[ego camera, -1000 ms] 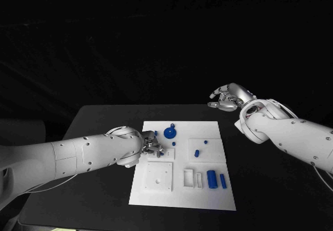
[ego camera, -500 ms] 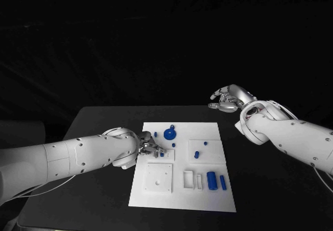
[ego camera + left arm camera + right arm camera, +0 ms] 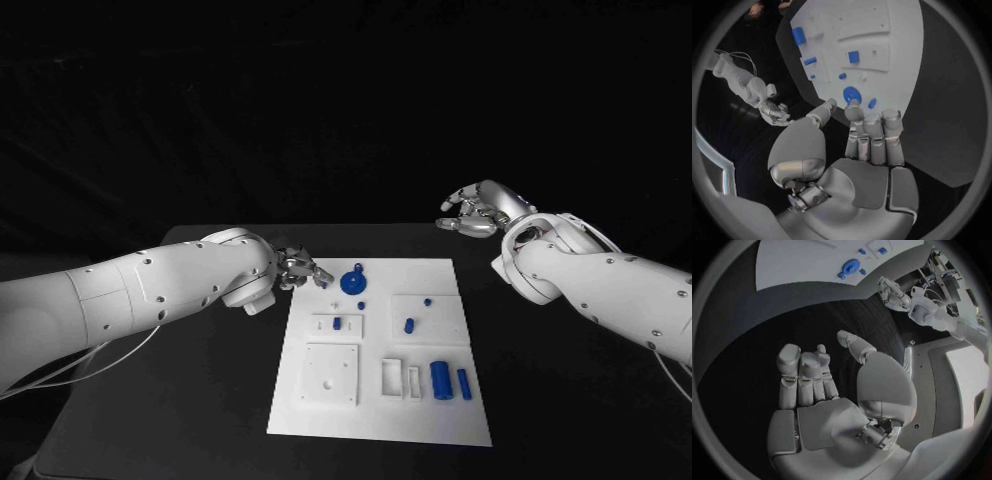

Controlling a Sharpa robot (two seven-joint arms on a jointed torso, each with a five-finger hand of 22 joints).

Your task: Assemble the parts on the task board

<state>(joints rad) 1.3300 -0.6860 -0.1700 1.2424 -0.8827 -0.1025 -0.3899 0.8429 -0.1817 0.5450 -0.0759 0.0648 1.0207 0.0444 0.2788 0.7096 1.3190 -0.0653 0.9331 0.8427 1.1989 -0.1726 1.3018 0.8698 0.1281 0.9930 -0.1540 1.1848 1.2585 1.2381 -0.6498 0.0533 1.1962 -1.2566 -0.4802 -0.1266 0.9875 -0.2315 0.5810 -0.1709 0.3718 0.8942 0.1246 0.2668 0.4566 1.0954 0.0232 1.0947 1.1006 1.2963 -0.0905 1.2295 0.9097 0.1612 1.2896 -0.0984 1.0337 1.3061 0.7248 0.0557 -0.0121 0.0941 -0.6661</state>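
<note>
The left hand (image 3: pixel 296 268) hovers empty, fingers loosely apart, beside the task board (image 3: pixel 378 420) — near its round blue part (image 3: pixel 356 281). The right hand (image 3: pixel 473 211) hangs well apart, fingers curled on nothing.

Left hand (image 3: pixel 296 268) plainly visible in the head view, near edge of the task board (image 3: pixel 898 75) hidden behind the fingers (image 3: pixel 872 131) in the left wrist view, smallest blue parts (image 3: pixel 362 303) too small to identify, board cut off in right wrist view.
</note>
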